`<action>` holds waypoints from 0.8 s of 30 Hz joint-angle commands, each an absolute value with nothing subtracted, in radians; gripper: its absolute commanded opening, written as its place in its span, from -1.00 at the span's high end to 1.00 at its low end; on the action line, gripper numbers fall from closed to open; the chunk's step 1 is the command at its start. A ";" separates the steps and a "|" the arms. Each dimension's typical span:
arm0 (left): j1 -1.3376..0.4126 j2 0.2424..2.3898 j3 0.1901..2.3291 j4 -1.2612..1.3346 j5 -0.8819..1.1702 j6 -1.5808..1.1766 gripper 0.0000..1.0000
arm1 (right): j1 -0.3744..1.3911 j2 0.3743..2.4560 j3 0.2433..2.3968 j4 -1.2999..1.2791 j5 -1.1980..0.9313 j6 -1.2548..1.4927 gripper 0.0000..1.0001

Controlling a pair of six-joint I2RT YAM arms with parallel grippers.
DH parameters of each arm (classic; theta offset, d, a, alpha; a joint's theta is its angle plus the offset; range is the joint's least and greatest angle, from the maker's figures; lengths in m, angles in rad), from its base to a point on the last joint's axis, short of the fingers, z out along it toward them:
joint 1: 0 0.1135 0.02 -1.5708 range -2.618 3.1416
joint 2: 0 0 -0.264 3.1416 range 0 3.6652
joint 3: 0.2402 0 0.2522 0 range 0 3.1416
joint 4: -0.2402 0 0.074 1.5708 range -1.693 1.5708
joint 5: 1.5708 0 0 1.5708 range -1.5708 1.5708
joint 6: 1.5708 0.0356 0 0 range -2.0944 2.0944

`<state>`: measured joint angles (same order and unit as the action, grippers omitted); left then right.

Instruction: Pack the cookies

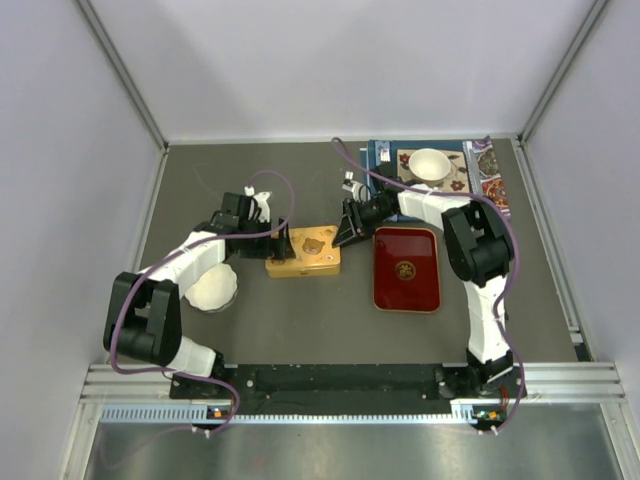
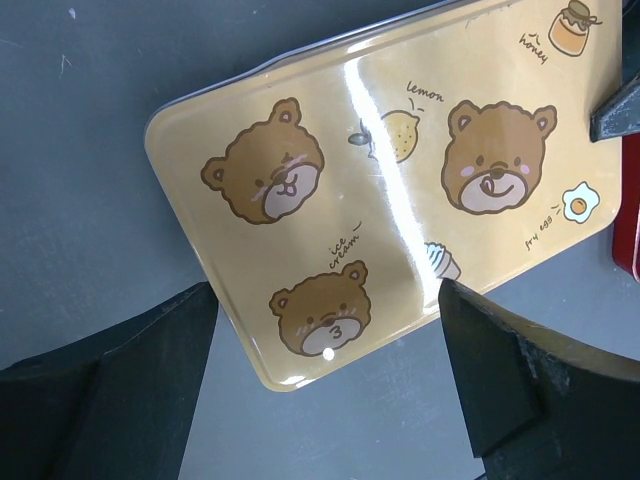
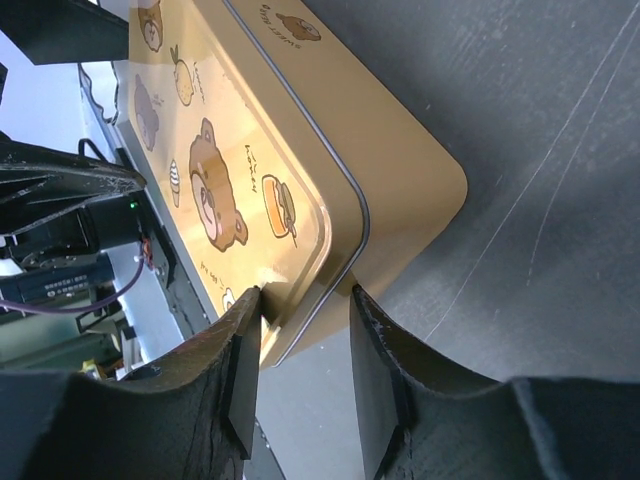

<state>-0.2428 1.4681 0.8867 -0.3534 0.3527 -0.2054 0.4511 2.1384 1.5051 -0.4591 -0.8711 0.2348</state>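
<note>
A yellow tin printed with bears lies shut on the table's middle. It also shows in the left wrist view and the right wrist view. My left gripper hovers open over the tin's left end, and its fingers straddle one corner without touching. My right gripper is shut on the tin's right edge, one finger on the lid and one on the side wall. No orange or black-brown cookies show. A red tray lies right of the tin, with a small round brownish mark at its centre.
A white fluted paper cup sits at the left under my left arm. Another white cup rests on a patterned cloth at the back right. Metal frame rails border the table.
</note>
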 commanded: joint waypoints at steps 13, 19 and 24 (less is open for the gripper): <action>-0.307 1.457 0.957 -0.301 0.402 -0.192 -0.95 | 0.459 2.232 1.480 -0.482 -0.661 0.189 1.00; -0.318 1.462 0.939 -0.302 0.376 -0.179 -0.93 | 0.462 2.204 1.463 -0.494 -0.634 0.163 0.96; -0.318 1.471 0.931 -0.293 0.362 -0.170 -0.93 | 0.465 2.163 1.463 -0.503 -0.627 0.147 0.69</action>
<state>-0.2886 1.4689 0.8989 -0.3779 0.2852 -0.1795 0.4492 2.1452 1.5002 -0.4644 -0.8467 0.2432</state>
